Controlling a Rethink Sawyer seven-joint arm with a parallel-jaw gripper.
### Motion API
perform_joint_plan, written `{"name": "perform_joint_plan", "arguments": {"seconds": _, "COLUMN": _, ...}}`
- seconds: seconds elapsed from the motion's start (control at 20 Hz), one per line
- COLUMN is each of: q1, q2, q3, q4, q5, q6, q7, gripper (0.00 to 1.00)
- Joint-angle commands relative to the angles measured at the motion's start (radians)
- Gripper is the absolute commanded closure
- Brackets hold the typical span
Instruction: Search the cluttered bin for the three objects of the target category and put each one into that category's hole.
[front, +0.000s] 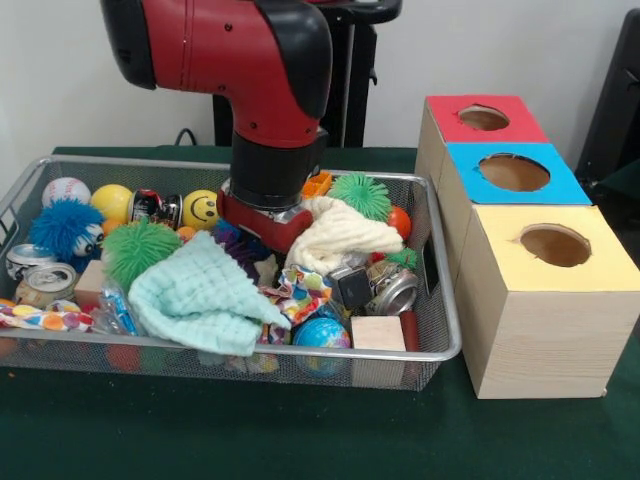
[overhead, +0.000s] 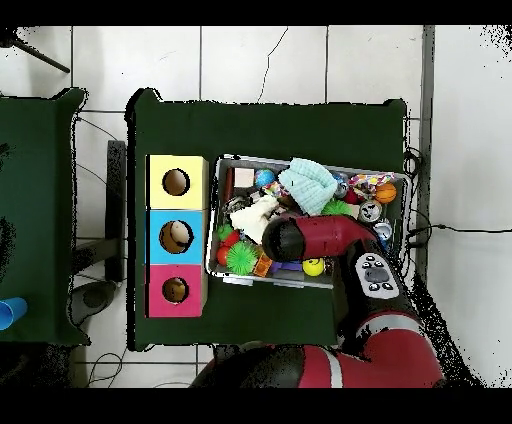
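A tiled room with green-covered tables against a pale wall.

The main table (overhead: 270, 125) wears a dark green cloth; a second green-covered table (overhead: 35, 200) stands just beside it, a blue cup (overhead: 8, 313) at its edge. Light floor tiles (overhead: 260, 60) show a crack, and black cables (overhead: 445, 228) trail across them. The wall (front: 40, 90) is plain off-white.

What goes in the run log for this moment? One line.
arm: down in bin | gripper: hidden among clutter | boxes: untouched

End effector buried among the clutter behind the teal cloth (front: 345, 238), fingers unseen; arm (front: 240, 50) cropped at top edge.
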Motion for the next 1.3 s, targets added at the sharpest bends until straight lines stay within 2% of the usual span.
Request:
{"name": "perform_joint_plan", "arguments": {"seconds": 0.05, "q1": -0.058, "q2": 0.064, "q3": -0.041, "q4": -0.109, "q5": -0.134, "q6": -0.059, "q7": -0.109, "gripper": 0.0}}
{"name": "perform_joint_plan", "arguments": {"seconds": 0.4, "q1": -0.005, "q2": 0.071, "q3": -0.135, "q4": -0.135, "q5": -0.2, "q6": -0.13, "q7": -0.017, "gripper": 0.0}}
{"name": "perform_joint_plan", "arguments": {"seconds": 0.7, "q1": 0.019, "q2": 0.077, "q3": -0.168, "q4": -0.135, "q5": -0.197, "q6": -0.144, "q7": 0.011, "gripper": 0.0}}
{"name": "perform_joint_plan", "arguments": {"seconds": 1.05, "q1": 0.037, "q2": 0.063, "q3": -0.2, "q4": -0.125, "q5": -0.176, "q6": -0.143, "q7": -0.001, "gripper": 0.0}}
{"name": "perform_joint_plan", "arguments": {"seconds": 1.3, "q1": 0.033, "q2": -0.009, "q3": -0.205, "q4": -0.089, "q5": -0.17, "q6": -0.071, "q7": -0.059, "gripper": 0.0}}
